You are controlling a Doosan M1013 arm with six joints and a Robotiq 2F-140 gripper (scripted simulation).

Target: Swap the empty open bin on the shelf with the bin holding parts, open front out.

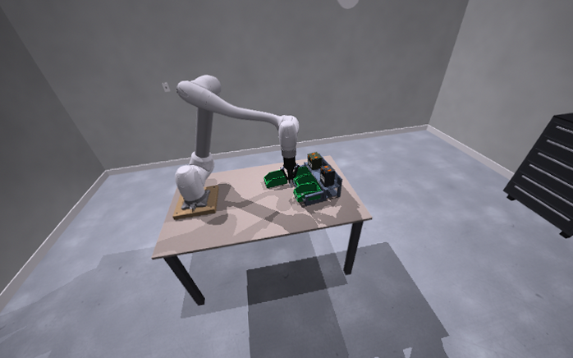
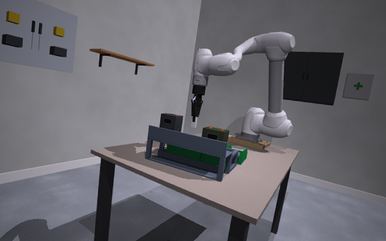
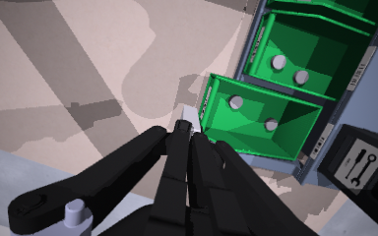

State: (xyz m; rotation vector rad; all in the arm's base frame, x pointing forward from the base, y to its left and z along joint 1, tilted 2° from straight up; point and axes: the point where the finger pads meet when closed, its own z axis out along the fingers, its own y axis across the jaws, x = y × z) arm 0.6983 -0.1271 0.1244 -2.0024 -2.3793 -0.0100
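My gripper (image 1: pixel 291 181) (image 2: pixel 193 120) (image 3: pixel 187 117) is shut with nothing in it, its pale tip above the table in front of the shelf's open side. In the wrist view a green bin (image 3: pixel 256 123) with two round grey parts stands in the shelf's end spot, opening up. Its front reaches out past the line of the shelf's front lip (image 3: pixel 252 36), and a gap shows behind it. The middle bin (image 3: pixel 290 64), also with two parts, sits behind the lip. A loose green bin (image 1: pixel 275 180) (image 2: pixel 242 156) stands on the table in front of the shelf's open side, near the far end; its inside is not visible.
The blue-grey shelf (image 2: pixel 186 140) has a low upper board. A dark box (image 1: pixel 327 176) (image 2: pixel 171 122) (image 3: pixel 356 162) and an olive box (image 1: pixel 314 160) (image 2: pixel 214 134) stand on it. A third shelf bin (image 3: pixel 340 7) is partly in view. The robot base is at the table's other end.
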